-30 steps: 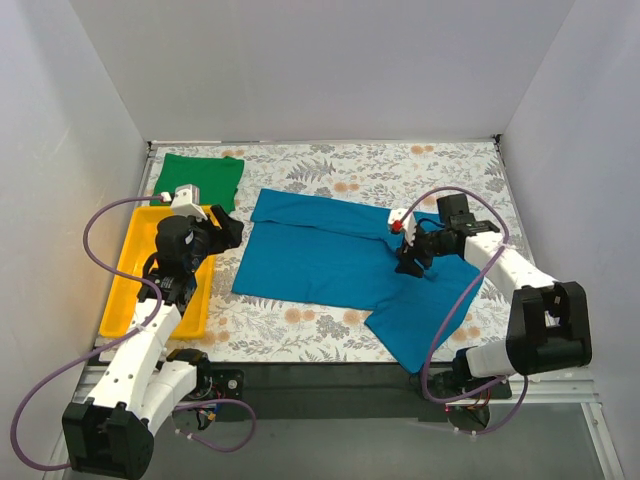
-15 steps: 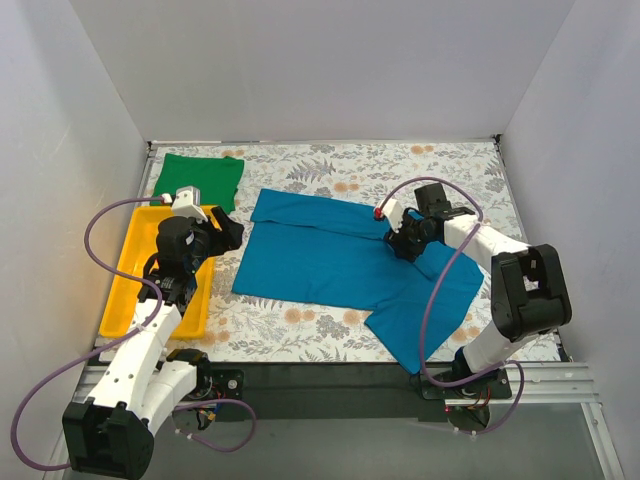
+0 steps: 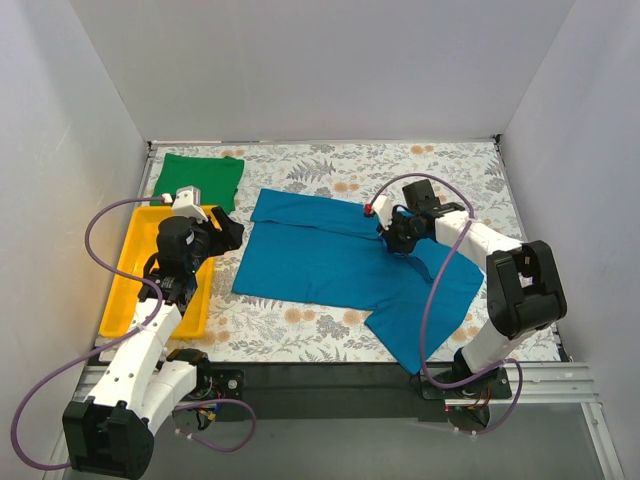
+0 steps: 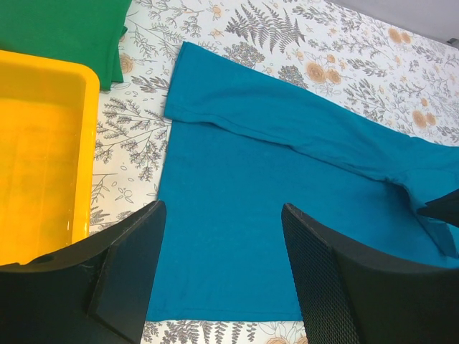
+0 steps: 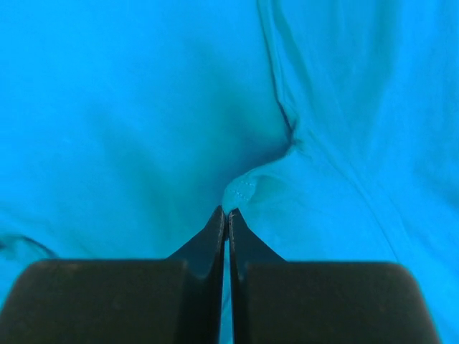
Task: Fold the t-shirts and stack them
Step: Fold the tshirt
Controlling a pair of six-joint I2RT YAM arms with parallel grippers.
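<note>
The right gripper (image 5: 227, 216) has its jaws pressed together on a small puckered bit of stitched hem of the teal shirt (image 3: 315, 265). The cloth gathers toward the tips, so this looks like a pinch on that fold, not a closing on nothing. The shirt lies spread across the middle of the table (image 3: 330, 160), with a band along its far edge already doubled over. The pinch sits at the right end of that band, where the sleeve seems to meet the body. That is a sensible spot for lifting this side and carrying it across.

The green shirt (image 3: 198, 177) lies folded in the far left corner, probably as the base of the stack. Just near of it is the yellow tray (image 3: 128, 272). The left gripper (image 3: 228, 232) hangs above the gap between the tray and the teal shirt's left edge. Its jaws are spread and hold nothing, and it may be waiting to take that side.

From above, the right arm covers the pinch point. The wrist view does not show how many layers are caught. The green shirt is cut off in the left wrist view. It is unclear whether the teal shirt's near corner overhangs the table.
</note>
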